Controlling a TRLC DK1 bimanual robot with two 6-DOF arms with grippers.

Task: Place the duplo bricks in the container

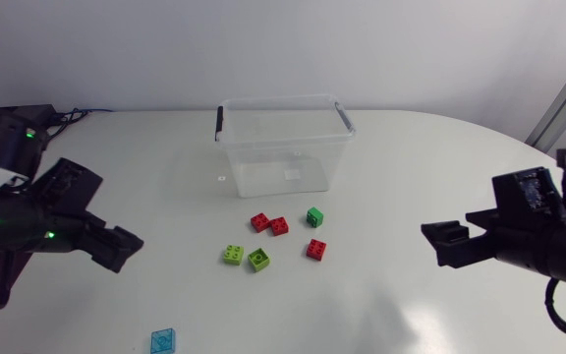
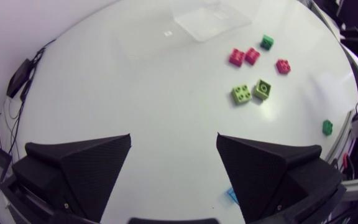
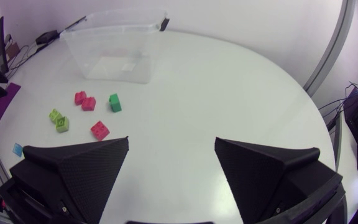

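Bricks sit loose on the white table [image 1: 411, 167], in a cluster just in front of the clear plastic container [image 1: 263, 147], which stands open-topped toward the table's far side. Nearest the container we see two red duplo bricks [image 1: 279, 226] side by side, with a dark green duplo brick [image 1: 314, 216] just beside them. Closer to us lie a third red duplo brick [image 1: 316, 250] and a pair of lime green duplo bricks [image 1: 259, 259], the two close together. Well apart from the cluster, near the table's front edge on our left side, lies a translucent blue brick [image 1: 164, 340]. Our left gripper [image 1: 126, 246] hangs over the table to the left of the cluster, its fingers spread wide with only bare table between them. Our right gripper [image 1: 440, 241] hangs over the table's right part, likewise spread wide and holding nothing.
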